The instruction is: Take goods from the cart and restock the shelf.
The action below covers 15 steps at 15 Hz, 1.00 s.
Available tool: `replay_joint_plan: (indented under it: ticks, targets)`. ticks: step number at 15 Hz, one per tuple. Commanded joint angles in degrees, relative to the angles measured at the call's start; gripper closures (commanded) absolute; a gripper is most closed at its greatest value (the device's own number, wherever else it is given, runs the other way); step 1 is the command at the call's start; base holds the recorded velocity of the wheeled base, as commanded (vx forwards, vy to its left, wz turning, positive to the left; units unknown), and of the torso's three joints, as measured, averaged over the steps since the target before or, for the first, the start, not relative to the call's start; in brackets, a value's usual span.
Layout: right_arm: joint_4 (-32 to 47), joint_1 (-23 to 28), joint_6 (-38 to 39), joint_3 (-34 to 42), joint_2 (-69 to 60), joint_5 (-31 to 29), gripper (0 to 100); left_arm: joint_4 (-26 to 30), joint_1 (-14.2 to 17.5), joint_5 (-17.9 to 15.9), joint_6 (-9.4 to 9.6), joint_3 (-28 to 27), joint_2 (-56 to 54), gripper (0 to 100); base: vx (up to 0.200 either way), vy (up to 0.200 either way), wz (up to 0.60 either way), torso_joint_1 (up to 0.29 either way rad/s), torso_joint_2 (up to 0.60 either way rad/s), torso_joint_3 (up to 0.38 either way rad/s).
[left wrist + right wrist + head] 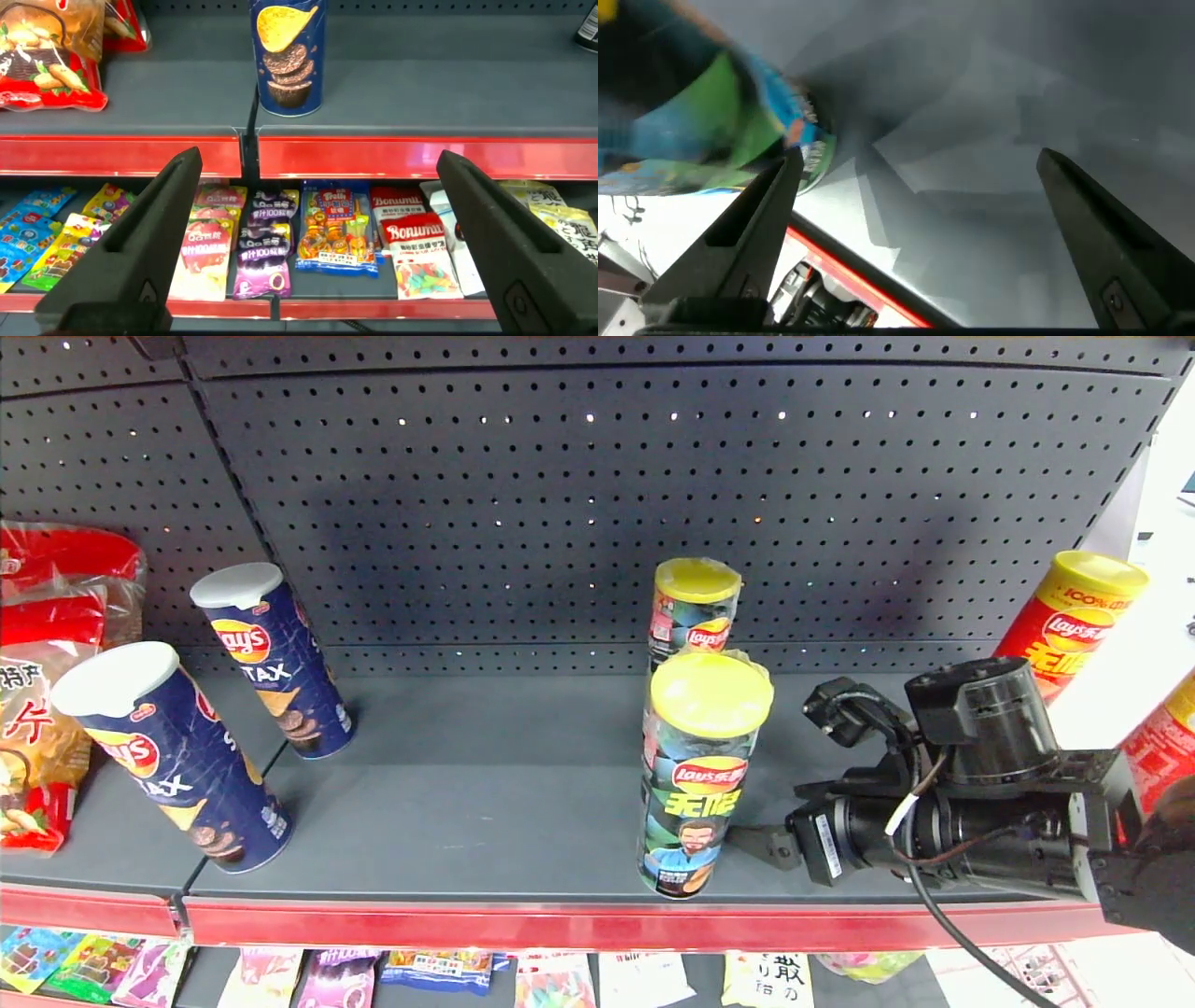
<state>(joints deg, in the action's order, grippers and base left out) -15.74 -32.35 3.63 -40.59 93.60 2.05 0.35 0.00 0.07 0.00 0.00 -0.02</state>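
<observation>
Near the shelf's [485,803] front edge a chip can with a yellow lid [700,784] stands upright, and a second one [695,607] stands behind it. My right gripper [798,775] rests low over the shelf just right of the front can, open and empty. In the right wrist view the can [701,121] lies outside the gripper [915,243], beyond one finger [738,243]. My left gripper [318,252] is open and empty in front of the red shelf edge [374,154], facing a dark blue can [288,56].
Two dark blue cans [177,756] [275,658] stand at the shelf's left, beside red snack bags [47,663]. Red cans [1074,616] [1162,747] stand at the far right. Candy bags [336,229] fill the tier below. Between the blue and yellow-lid cans the shelf floor is bare.
</observation>
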Motion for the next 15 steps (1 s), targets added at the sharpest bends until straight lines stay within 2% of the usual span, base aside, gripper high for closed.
replay_joint_plan:
  ticks: [1,9,11,12,13,15]
  targets:
    - [0.01,-1.13,0.06,-0.01,0.09,-0.55,0,0.0,0.0,0.01,0.0,0.0,0.02,0,0.0,0.0,0.0,0.0,0.0,0.0]
    - [-0.08,-0.61,0.15,0.78,-1.4,-1.08,0,0.0,0.0,0.01,0.0,0.0,0.02,0,0.0,0.0,0.0,0.0,0.0,0.0]
    - [0.01,-0.25,0.06,4.65,-11.6,-1.08,0,0.0,0.0,0.01,0.0,0.0,0.02,0,0.0,0.0,0.0,0.0,0.0,0.0]
    - [0.01,-0.25,0.06,5.0,-12.48,-1.17,0,0.0,0.0,0.01,0.0,0.0,0.02,0,0.0,0.0,0.0,0.0,0.0,0.0]
    - [0.27,-0.43,-0.38,12.91,-26.89,-0.2,0,0.0,0.0,0.01,0.0,0.0,0.02,0,0.0,0.0,0.0,0.0,0.0,0.0]
    - [0.53,2.47,-3.81,22.23,-41.3,1.73,0,0.0,0.0,0.01,0.0,0.0,0.02,0,0.0,0.0,0.0,0.0,0.0,0.0]
